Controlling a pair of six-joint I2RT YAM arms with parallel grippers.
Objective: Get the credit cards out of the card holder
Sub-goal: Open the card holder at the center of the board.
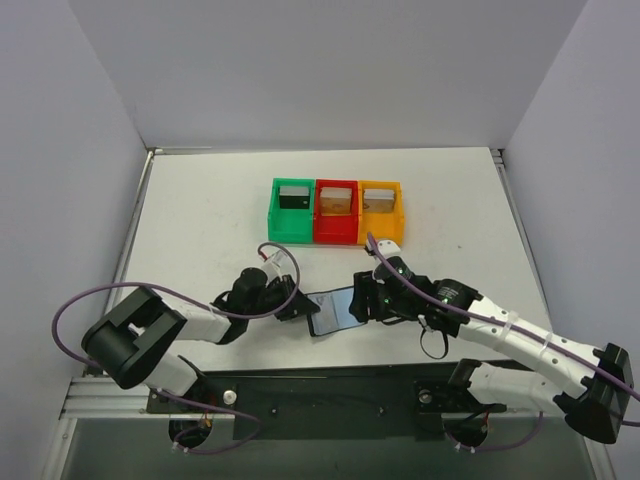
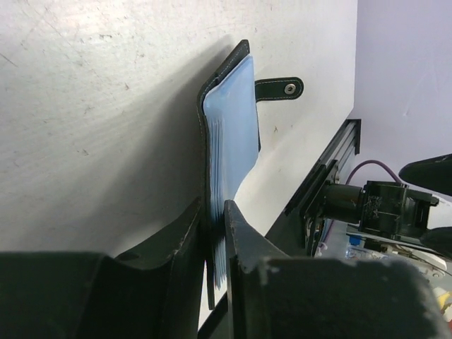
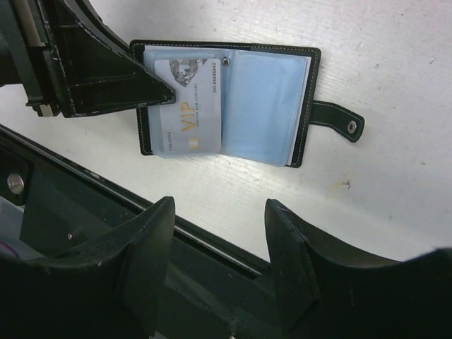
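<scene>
The black card holder (image 1: 335, 311) lies open on the white table near the front edge, its pale blue sleeves showing. My left gripper (image 1: 297, 305) is shut on its left half; in the left wrist view the fingers (image 2: 214, 206) pinch the cover and sleeves (image 2: 229, 120). A white "VIP" credit card (image 3: 187, 106) sits in the left-hand sleeve of the card holder (image 3: 265, 99), with the left gripper's finger (image 3: 106, 70) beside it. The strap with its stud (image 3: 337, 121) sticks out to the right. My right gripper (image 3: 219, 208) hovers open over the holder's right side (image 1: 360, 300), holding nothing.
Green (image 1: 275, 222), red (image 1: 334, 236) and orange (image 1: 380, 233) bins stand in a row behind the holder, each with a card-like item inside. A dark metal rail (image 3: 212, 247) runs along the table's front edge just below the holder.
</scene>
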